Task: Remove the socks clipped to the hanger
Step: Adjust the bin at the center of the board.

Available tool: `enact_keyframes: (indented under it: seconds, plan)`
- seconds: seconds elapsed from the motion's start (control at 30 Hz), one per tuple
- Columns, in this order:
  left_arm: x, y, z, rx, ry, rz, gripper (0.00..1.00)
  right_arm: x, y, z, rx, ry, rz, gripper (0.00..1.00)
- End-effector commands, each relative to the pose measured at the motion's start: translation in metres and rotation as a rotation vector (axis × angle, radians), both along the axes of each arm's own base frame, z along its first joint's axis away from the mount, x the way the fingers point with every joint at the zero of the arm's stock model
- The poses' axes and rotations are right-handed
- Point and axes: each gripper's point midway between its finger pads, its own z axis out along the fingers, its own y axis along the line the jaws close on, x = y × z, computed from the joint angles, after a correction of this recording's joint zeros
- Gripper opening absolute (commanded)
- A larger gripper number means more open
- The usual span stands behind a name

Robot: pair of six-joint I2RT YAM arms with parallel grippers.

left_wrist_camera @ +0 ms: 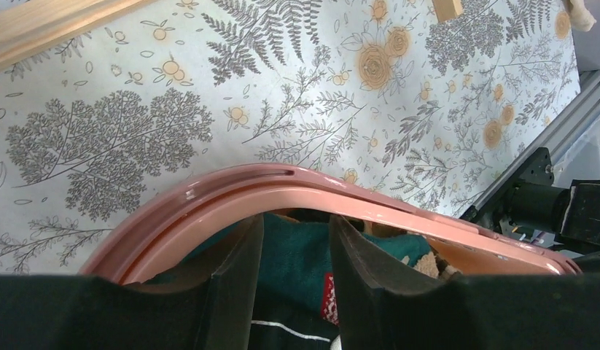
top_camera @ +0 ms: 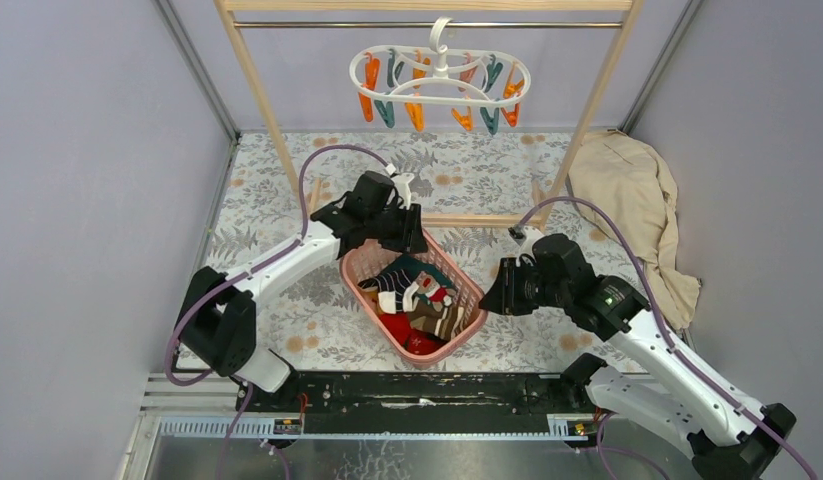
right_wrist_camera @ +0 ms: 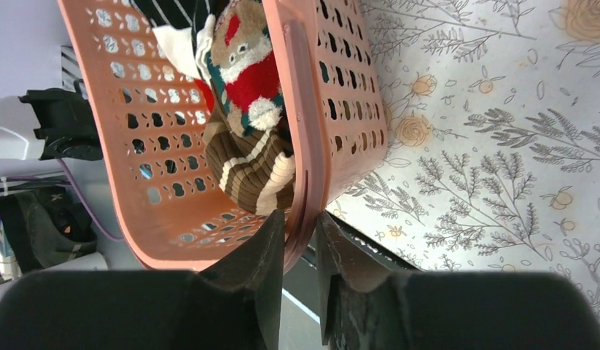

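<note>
Socks (right_wrist_camera: pixel 251 157) in basket (right_wrist_camera: pixel 344 87), beside R end effector (right_wrist_camera: pixel 300 224) gripping rim (right_wrist_camera: pixel 300 109)

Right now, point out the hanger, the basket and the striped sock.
hanger (top_camera: pixel 442 68): top view, central hub under the hook.
basket (right_wrist_camera: pixel 300 109): right wrist view, pink rim.
striped sock (right_wrist_camera: pixel 254 172): right wrist view, brown-and-white cuff.

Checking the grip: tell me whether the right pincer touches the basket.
Touching. The right wrist view shows the right pincer clamped on the basket rim, one finger pressed against each side.
</note>
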Motion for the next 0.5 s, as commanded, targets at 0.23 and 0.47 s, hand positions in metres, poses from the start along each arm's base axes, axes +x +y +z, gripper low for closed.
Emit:
enact_keyframes:
  seconds: [0.23, 0.47]
  plan:
    - [-0.011, 0.019, 0.011, -0.020, -0.048, 0.013, 0.45, 0.047, -0.007, 0.005, -0.192, -0.125, -0.038, 0.22]
    - [-0.017, 0.030, 0.017, -0.030, -0.063, 0.026, 0.45, 0.089, -0.007, 0.012, -0.321, -0.207, -0.066, 0.23]
